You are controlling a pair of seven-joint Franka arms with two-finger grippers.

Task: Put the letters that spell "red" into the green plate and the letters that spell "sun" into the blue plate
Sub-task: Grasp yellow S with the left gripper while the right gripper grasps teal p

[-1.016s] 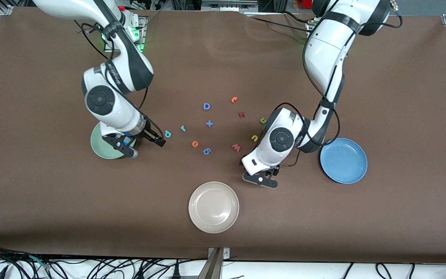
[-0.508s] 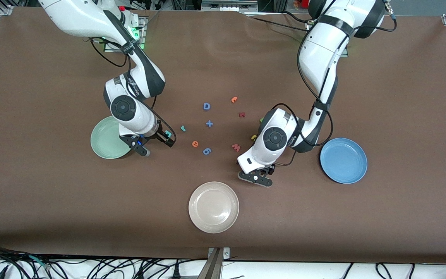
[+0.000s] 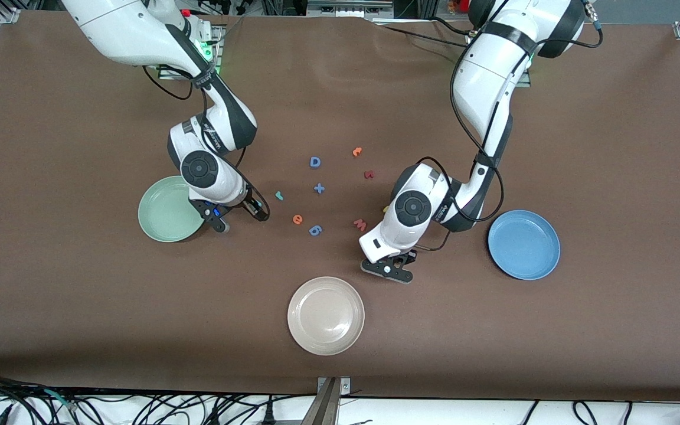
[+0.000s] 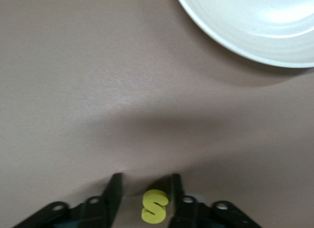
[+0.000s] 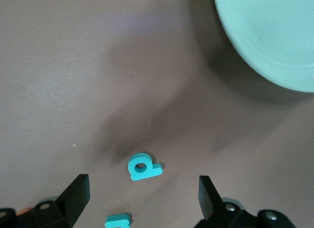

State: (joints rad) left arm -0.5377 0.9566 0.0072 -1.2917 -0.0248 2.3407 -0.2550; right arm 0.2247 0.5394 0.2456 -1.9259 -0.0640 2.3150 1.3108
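The left gripper (image 4: 142,198) is down at the table near the beige plate (image 3: 326,315), with its fingers drawn in close on each side of the yellow "s" (image 4: 154,206), though I cannot tell if they pinch it. The right gripper (image 5: 142,196) hangs with its fingers wide apart over the teal "d" (image 5: 143,167), just beside the green plate (image 3: 166,208). The green plate and the blue plate (image 3: 523,244) both look bare, and the teal "r" (image 3: 279,195) and the orange "e" (image 3: 297,219) lie on the table, so I think almost all of the job is left.
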